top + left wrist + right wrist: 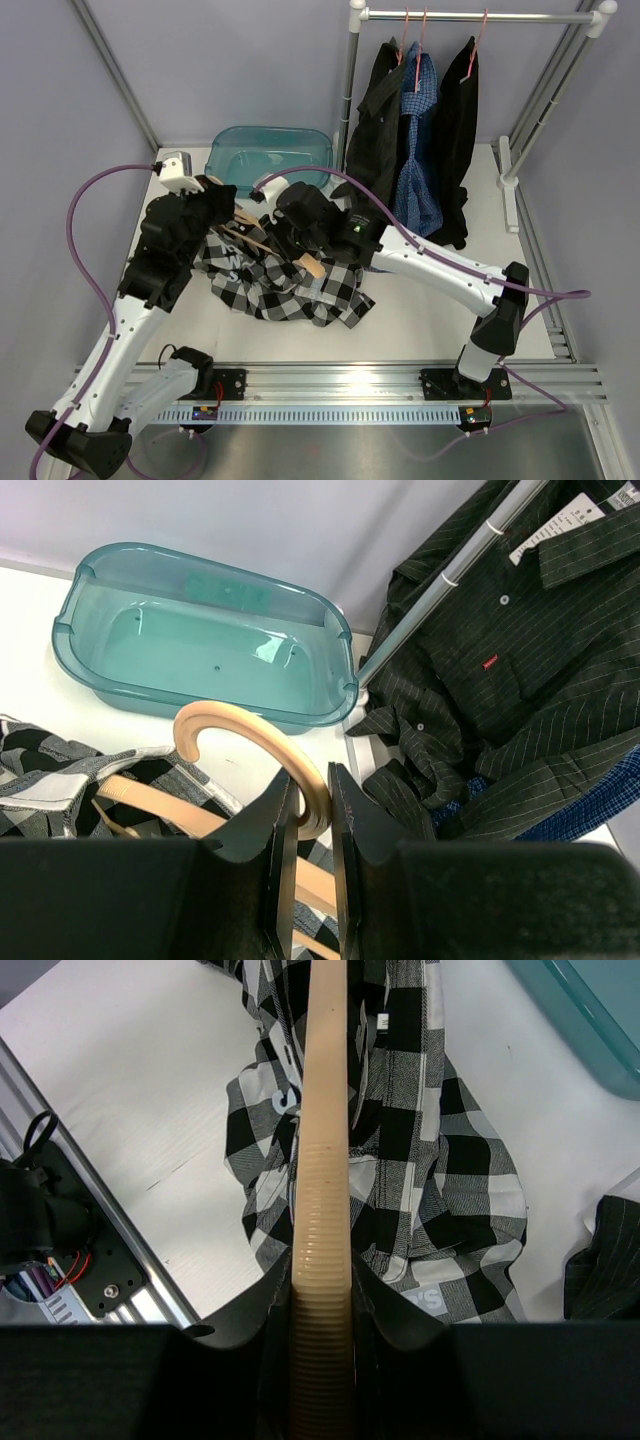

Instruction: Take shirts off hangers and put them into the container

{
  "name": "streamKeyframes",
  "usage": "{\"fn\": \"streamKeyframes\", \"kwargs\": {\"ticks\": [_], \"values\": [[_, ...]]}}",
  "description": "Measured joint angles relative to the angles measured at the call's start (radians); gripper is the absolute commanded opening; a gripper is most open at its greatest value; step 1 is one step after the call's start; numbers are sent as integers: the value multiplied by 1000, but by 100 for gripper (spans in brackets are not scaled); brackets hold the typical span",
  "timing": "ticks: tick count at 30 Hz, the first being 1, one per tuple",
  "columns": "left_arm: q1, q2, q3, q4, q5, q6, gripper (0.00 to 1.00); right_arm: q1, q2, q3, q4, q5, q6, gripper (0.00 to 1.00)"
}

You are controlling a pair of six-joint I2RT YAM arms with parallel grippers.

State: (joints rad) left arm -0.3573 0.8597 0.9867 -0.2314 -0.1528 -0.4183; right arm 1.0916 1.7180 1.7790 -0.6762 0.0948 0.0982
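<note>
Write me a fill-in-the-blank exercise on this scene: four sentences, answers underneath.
1. The left fingers grip the wooden hanger by its curved ____.
2. The checked shirt lies crumpled on the ____.
3. The teal container is ____.
4. From the rail hang ____ shirts.

Answers: hook; table; empty; three.

A shirt (290, 290) is lying in the middle of the table (420, 320), a coat hanger (308, 265) held above it; the container (262, 160) is sitting behind it, to the left, while three more shirts (415, 150) are hanging from the rail (470, 16) at back right.
</note>
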Motion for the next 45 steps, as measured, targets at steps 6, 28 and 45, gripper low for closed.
{"fn": "streamKeyframes", "kwargs": {"ticks": [6,28,45], "values": [[-1,-10,0,2,11,12,76,2,-51,-71,24,38,10,0],[-1,-213,0,-14,-193,132,99,2,-602,-357,-75,277,43,0],[5,-216,-62,-61,-283,167,99,-301,-819,-157,-167,540,-68,0]]}}
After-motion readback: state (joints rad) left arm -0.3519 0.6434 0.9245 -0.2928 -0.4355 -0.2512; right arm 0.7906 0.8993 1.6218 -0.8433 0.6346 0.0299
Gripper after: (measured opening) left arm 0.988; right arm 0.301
